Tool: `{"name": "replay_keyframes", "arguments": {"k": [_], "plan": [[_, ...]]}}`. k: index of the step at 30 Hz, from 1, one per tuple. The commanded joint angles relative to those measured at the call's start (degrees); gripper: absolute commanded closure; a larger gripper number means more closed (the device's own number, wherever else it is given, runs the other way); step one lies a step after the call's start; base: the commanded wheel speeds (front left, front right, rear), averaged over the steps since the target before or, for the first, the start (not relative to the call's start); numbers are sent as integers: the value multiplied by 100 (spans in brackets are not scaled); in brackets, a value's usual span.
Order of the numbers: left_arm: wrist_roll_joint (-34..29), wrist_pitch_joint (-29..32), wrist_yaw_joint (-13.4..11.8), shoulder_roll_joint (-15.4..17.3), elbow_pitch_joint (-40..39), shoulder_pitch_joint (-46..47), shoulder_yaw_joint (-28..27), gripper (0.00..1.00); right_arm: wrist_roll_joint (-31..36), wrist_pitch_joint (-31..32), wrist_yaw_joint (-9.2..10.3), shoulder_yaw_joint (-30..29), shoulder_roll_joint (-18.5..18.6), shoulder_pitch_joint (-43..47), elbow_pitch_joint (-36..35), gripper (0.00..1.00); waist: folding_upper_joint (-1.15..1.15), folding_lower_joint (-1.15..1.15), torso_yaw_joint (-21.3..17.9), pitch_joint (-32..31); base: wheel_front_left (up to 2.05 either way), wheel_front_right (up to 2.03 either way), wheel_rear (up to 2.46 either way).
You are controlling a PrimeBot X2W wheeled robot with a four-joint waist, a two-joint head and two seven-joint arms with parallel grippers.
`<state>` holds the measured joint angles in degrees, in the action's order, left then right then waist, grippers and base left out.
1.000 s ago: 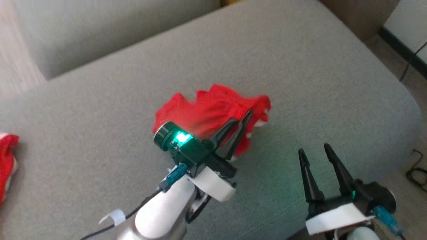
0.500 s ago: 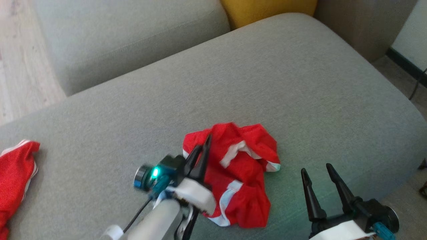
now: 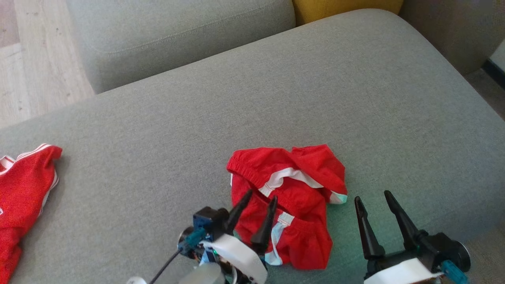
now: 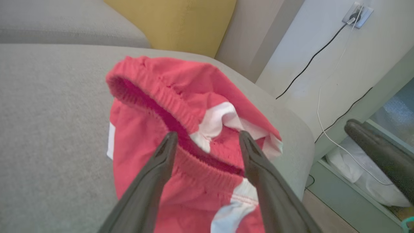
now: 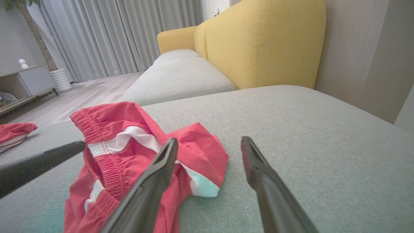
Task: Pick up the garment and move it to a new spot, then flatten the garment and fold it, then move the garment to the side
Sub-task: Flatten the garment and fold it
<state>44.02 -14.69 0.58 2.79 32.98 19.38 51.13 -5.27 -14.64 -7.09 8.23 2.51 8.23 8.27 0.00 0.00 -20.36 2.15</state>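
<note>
Grey fabric seat cushion [image 3: 276, 98] spans most of the head view, its surface smooth. Lying directly on it: one crumpled red garment [image 3: 303, 199] with white trim, lower centre; a second red garment [image 3: 23, 189], white-striped, at the left edge, well apart.

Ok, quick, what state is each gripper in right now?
Left gripper: open, fingers spread over the red garment, nothing held.
Right gripper: open, empty, beside the garment.
</note>
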Motion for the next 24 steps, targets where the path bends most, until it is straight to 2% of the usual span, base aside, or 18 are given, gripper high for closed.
{"name": "replay_keyframes", "arguments": {"k": [1, 4, 10, 18, 24], "plan": [[97, -31, 31, 9, -135, 187, -74, 0, -29, -36, -40, 141, 37, -253, -144, 0, 0, 0, -2, -9, 0, 0, 0], [381, -31, 143, 9, -108, 256, 201, 0, -28, -36, -40, 145, 37, -265, -137, 0, 0, 0, -16, -30, 0, 0, 0], [630, -31, -101, 9, -27, 449, 247, 0, -20, -36, -40, 164, 37, -273, -129, 0, 0, 0, -149, -1, 0, 0, 0], [1288, -31, -63, 9, 164, 539, 284, 0, -26, -36, -40, 151, 37, -256, -122, 0, 0, 0, -355, 13, 0, 0, 0], [1675, -31, -224, 9, 363, 661, 496, 0, -20, -36, -40, 117, 37, -246, -127, 0, 0, 0, -445, -14, 0, 0, 0]]}}
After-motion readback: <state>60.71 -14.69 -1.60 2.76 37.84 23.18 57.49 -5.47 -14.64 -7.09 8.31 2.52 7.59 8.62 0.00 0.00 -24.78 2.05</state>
